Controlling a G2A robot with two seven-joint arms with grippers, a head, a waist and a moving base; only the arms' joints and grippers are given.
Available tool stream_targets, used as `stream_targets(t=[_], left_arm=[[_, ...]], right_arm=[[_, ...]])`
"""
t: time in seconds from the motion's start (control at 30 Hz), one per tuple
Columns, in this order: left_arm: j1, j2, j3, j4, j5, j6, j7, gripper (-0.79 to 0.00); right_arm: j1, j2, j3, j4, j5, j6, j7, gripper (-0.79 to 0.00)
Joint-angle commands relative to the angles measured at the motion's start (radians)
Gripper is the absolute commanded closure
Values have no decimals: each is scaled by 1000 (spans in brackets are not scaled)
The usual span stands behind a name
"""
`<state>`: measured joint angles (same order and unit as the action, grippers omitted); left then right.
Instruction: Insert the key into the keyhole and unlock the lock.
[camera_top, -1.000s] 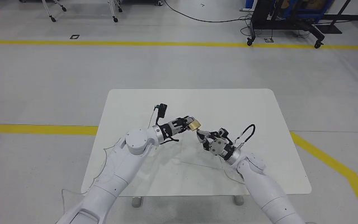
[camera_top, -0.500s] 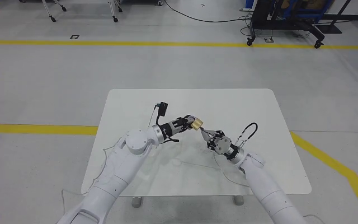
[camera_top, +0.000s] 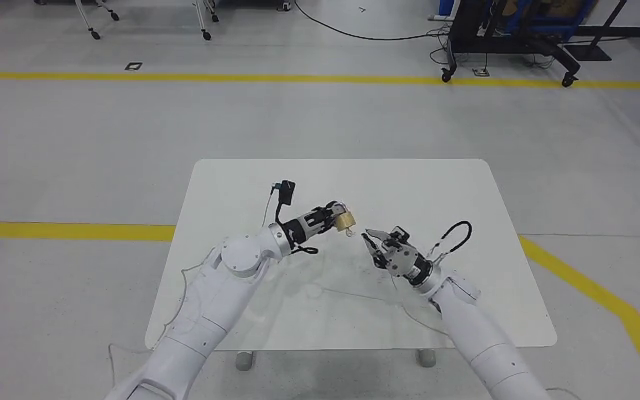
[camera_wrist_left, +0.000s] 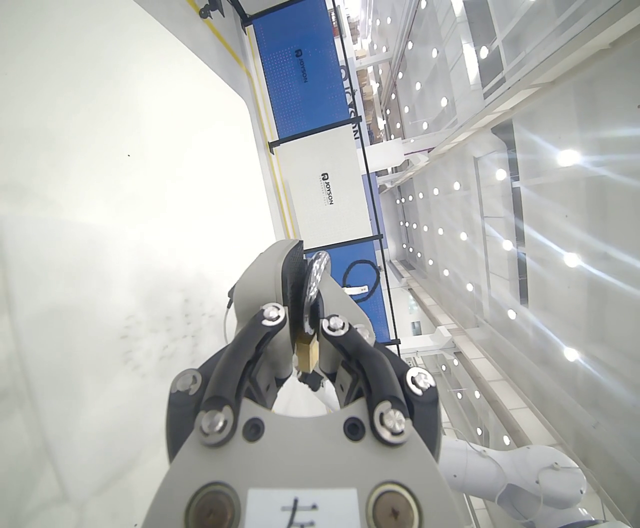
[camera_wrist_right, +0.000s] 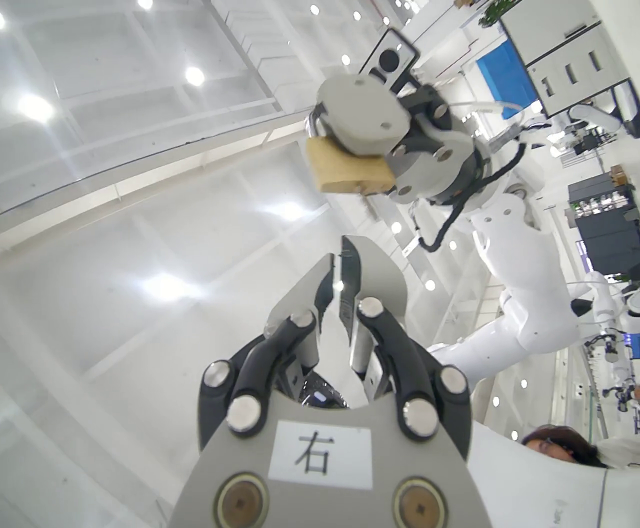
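My left gripper (camera_top: 336, 216) is shut on a brass padlock (camera_top: 345, 220), held in the air above the middle of the white table (camera_top: 440, 190). Its own wrist view shows the brass body (camera_wrist_left: 306, 353) and silver shackle (camera_wrist_left: 316, 272) pinched between the fingers. My right gripper (camera_top: 375, 240) sits just right of the lock, slightly open with nothing between its fingers. The right wrist view looks past the empty fingers toward the padlock (camera_wrist_right: 345, 167) in the left gripper (camera_wrist_right: 362, 125), with a clear gap between fingertips and lock.
Bare tabletop lies on all sides of both grippers. A black cable (camera_top: 455, 235) loops off the right wrist. Yellow floor lines (camera_top: 90, 231) run beside the table, and a wheeled frame (camera_top: 520, 45) stands at the far right.
The right gripper has drawn back to the right, away from the padlock it was touching. The left gripper has lifted the lock slightly.
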<state>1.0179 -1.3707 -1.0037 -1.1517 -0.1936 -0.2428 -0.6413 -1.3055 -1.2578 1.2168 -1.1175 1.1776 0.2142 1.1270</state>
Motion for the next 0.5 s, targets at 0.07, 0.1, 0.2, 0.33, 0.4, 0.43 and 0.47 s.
stream_targets(t=[0.07, 0.1, 0.2, 0.33, 0.4, 0.43, 0.47], left_arm=[[2, 1, -2, -4, 6, -8, -2, 0], [4, 1, -2, -5, 8, -9, -1, 0], [7, 2, -5, -9, 11, -13, 0, 0], [10, 2, -6, -13, 14, -15, 0, 0], [11, 2, -5, -16, 17, -16, 3, 0], [12, 2, -5, -16, 18, -17, 3, 0], [12, 2, -5, -16, 18, -17, 4, 0]], right_arm=[[-23, 5, 0, -52, -79, -28, -60, -262], [-27, 5, -1, -61, -83, -30, -70, -271], [-37, 4, -12, -85, -117, -52, -106, -299], [-53, 2, -20, -111, -132, -88, -133, -296], [-57, 0, -23, -114, -120, -88, -136, -286], [-58, -1, -25, -114, -118, -86, -137, -289], [-58, -2, -29, -114, -108, -80, -133, -292]])
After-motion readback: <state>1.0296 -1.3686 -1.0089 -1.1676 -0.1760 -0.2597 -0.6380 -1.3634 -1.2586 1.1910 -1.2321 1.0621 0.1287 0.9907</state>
